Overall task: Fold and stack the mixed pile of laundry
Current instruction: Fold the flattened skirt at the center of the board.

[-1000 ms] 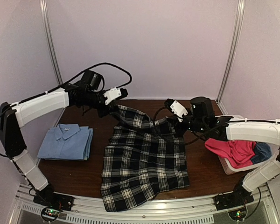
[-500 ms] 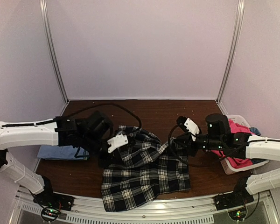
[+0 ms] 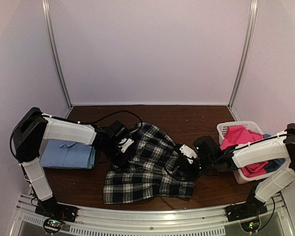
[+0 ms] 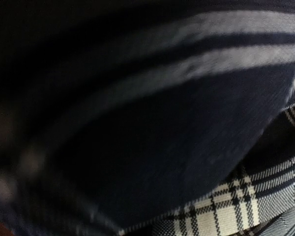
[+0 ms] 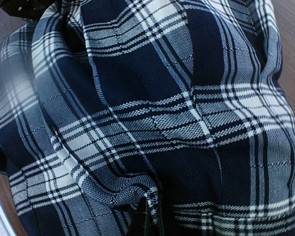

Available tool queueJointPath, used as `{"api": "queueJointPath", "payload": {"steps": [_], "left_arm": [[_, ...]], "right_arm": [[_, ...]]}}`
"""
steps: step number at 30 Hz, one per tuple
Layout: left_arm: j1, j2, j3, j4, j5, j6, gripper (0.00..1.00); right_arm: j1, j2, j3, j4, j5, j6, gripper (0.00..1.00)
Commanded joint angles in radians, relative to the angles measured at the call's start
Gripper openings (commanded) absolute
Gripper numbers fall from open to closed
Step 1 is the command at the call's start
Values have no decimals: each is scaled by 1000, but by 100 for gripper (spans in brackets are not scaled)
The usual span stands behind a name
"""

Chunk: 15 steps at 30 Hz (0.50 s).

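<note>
— Where do we have the plaid shirt (image 3: 150, 169)?
— Bunched on the middle of the brown table (image 3: 187, 115); our left gripper (image 3: 125, 149) is clamped on its left edge; our right gripper (image 3: 182, 160) pinches its right edge.
— And the rest?
— The folded light blue shirt (image 3: 66, 153) lies at the left; the pink trousers (image 3: 241, 137) fill the white basket (image 3: 225, 129) at the right.

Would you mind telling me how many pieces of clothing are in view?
4: a plaid shirt mid-table, a folded blue shirt at left, pink trousers and a bit of blue cloth in the basket; more may be hidden there.
</note>
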Motion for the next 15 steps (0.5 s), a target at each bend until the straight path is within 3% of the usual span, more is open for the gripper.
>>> {"api": "queueJointPath", "payload": {"steps": [1, 5, 10, 12, 15], "left_arm": [[166, 100, 201, 47, -100, 68, 0], [207, 132, 392, 4, -149, 204, 0], [210, 88, 585, -82, -232, 373, 0], [211, 40, 602, -114, -262, 417, 0], [212, -69, 509, -118, -286, 489, 0]], "right_arm": [[-101, 105, 159, 63, 47, -43, 0], [-163, 161, 334, -9, 45, -125, 0], [-173, 105, 462, -85, 24, -172, 0], [-167, 45, 453, -88, -12, -181, 0], [-151, -41, 373, -35, -46, -187, 0]]}}
